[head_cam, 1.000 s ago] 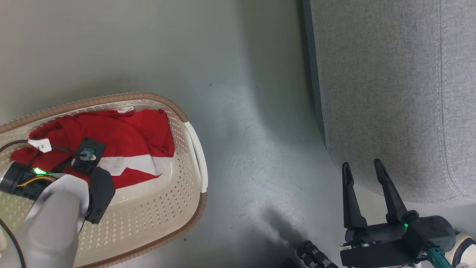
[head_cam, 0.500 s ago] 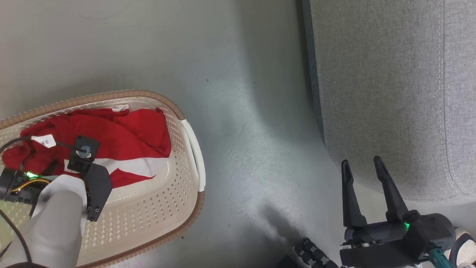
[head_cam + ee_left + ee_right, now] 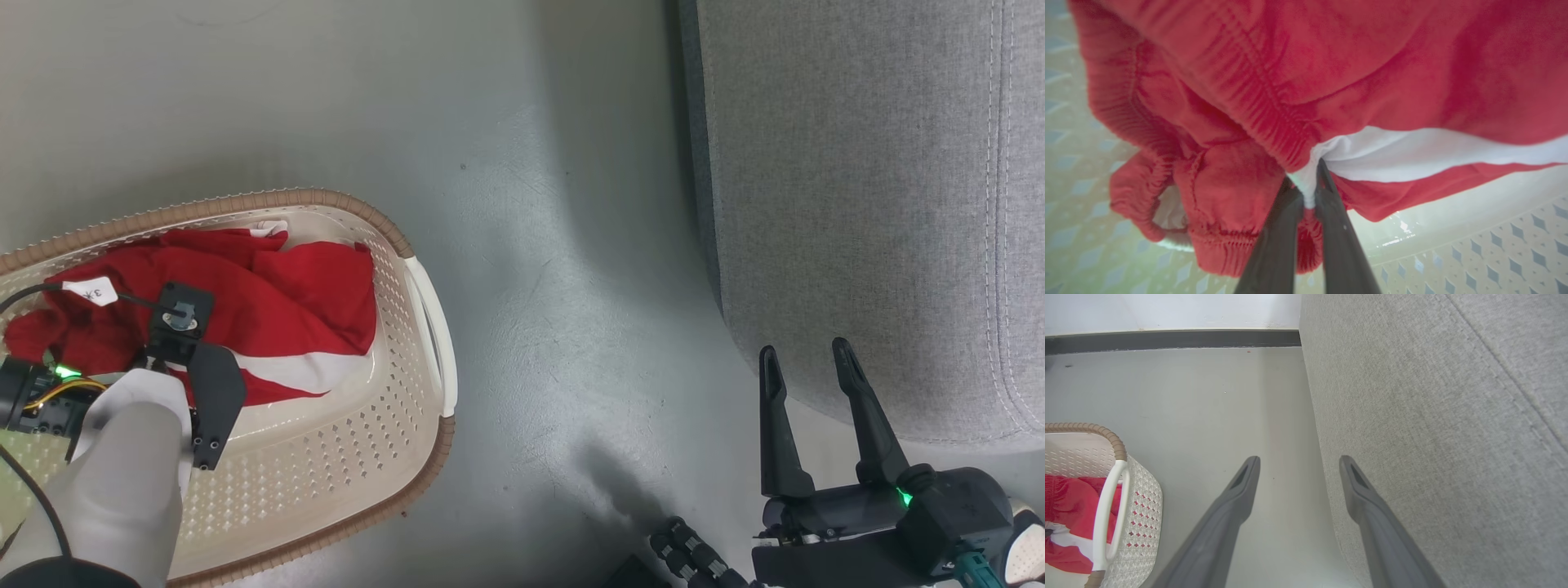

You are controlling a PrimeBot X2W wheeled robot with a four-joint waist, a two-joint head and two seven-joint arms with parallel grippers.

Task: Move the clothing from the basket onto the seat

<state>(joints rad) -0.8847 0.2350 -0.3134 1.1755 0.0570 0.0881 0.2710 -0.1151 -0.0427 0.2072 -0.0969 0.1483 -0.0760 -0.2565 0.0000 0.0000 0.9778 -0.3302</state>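
Observation:
The clothing (image 3: 286,294) is red fabric with a white stripe, lying bunched in the cream basket (image 3: 343,457) at the lower left of the head view. My left arm reaches down into the basket. In the left wrist view my left gripper (image 3: 1308,179) is shut on the clothing (image 3: 1331,61), pinching a fold where the white stripe meets the red ribbed hem. My right gripper (image 3: 804,359) stands open with nothing between its fingers, beside the near corner of the grey seat (image 3: 857,204). The right wrist view shows my right gripper (image 3: 1298,461) between the floor and the seat (image 3: 1433,416).
Bare grey floor (image 3: 531,245) lies between the basket and the seat. The basket's white handle (image 3: 433,327) faces the seat. A wall with a dark skirting strip (image 3: 1167,339) runs along the far side of the floor. Some clothing (image 3: 1069,498) shows inside the basket (image 3: 1143,498).
My left gripper has closed on the clothing, and the red fabric has bunched up a little around it. The head view has shifted slightly. The right arm has stayed put.

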